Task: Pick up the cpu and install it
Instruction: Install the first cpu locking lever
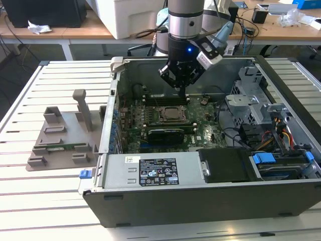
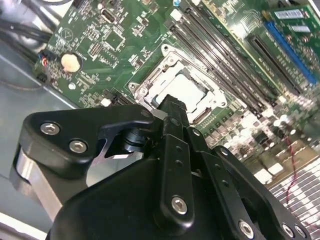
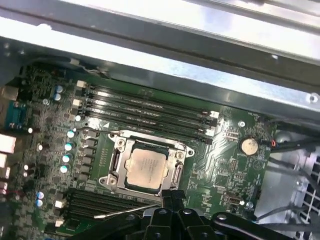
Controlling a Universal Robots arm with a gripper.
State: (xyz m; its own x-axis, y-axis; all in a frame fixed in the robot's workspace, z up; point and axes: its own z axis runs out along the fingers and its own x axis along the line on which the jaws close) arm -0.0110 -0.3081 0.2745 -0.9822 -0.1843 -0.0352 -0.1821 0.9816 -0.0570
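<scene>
One arm hangs over the open computer case (image 1: 200,201) in the exterior view, its gripper (image 1: 182,90) just above the motherboard. In the first wrist view the cpu (image 3: 146,168) sits in its socket (image 3: 116,162), apparently already placed. In the second wrist view the fingers (image 2: 172,117) look pressed together, holding nothing, beside the socket.

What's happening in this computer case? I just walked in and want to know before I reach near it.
A robot arm is working inside the open computer case, its gripper hanging over the motherboard just above the socket. The cpu already sits in the socket, its silver top showing within the metal frame in both wrist views. The gripper holds nothing; its jaws are together, poised at the socket's edge. A grey fixture sits on the slatted table beside the case.
</scene>
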